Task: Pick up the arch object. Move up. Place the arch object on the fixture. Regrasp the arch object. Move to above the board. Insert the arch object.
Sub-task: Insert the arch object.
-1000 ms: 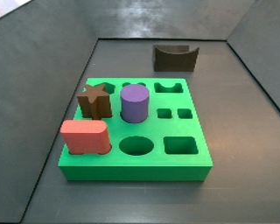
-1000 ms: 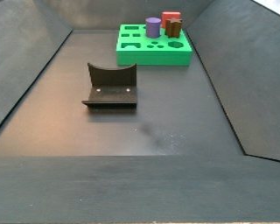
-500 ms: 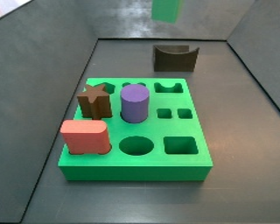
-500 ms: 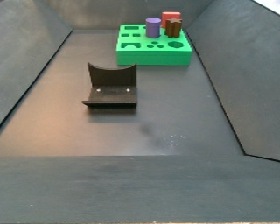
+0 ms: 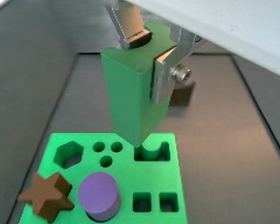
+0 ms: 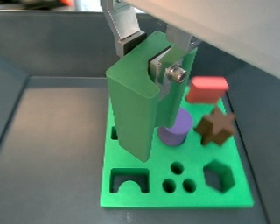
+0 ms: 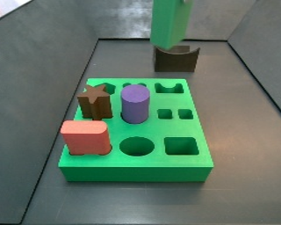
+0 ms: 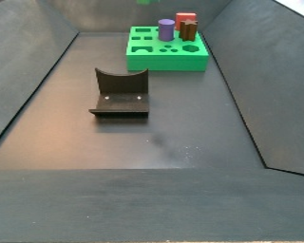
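Observation:
My gripper (image 5: 149, 57) is shut on the arch object (image 5: 133, 96), a tall green block that hangs upright between the silver fingers in both wrist views (image 6: 140, 109). It hovers above the board (image 5: 125, 171), over the end with the arch cut-out (image 5: 154, 154). In a side view the arch object (image 7: 168, 25) hangs down from the top edge, above the board's (image 7: 161, 130) far end and in front of the fixture (image 7: 175, 59). The fixture (image 8: 121, 95) stands bare on the floor. The gripper itself is out of frame in both side views.
On the board stand a brown star piece (image 7: 95, 101), a purple cylinder (image 7: 134, 104) and a salmon-pink block (image 7: 84, 138). Circle, square and arch cut-outs are open. Dark sloping walls (image 7: 38, 79) enclose the grey floor.
In the side view the arch object has come down into the frame from the top, absent one second ago, and now reaches lower over the board's far end.

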